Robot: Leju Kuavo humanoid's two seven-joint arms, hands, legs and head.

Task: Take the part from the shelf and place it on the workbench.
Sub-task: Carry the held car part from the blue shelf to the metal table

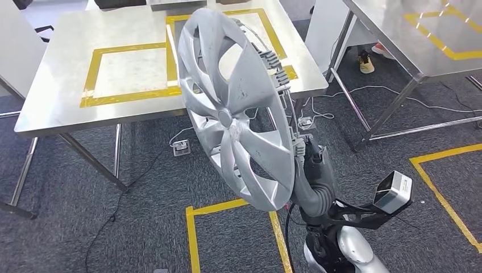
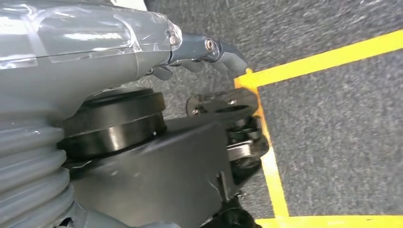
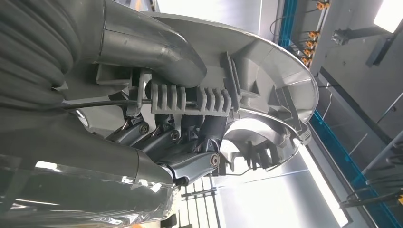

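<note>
right hand (image 1: 311,152) grips wheel cover (image 1: 233,108) | left hand (image 2: 199,52) empty, fingers curled | steel workbench (image 1: 62,108), yellow-taped | grey carpet (image 1: 148,227)

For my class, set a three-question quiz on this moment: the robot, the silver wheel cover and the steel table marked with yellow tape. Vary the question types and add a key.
1. True or false: the wheel cover already lies flat on the steel table.
2. Which robot hand holds the wheel cover? A) left robot hand B) right robot hand C) both
3. Fill in: the yellow tape on the steel table forms ______ outlines.

Key
1. False. It is held upright in the air, in front of the table.
2. B. The right robot hand grips its rim; the right wrist view shows the fingers hooked behind the rim. The left robot hand hangs over the carpet.
3. Rectangular.
</note>
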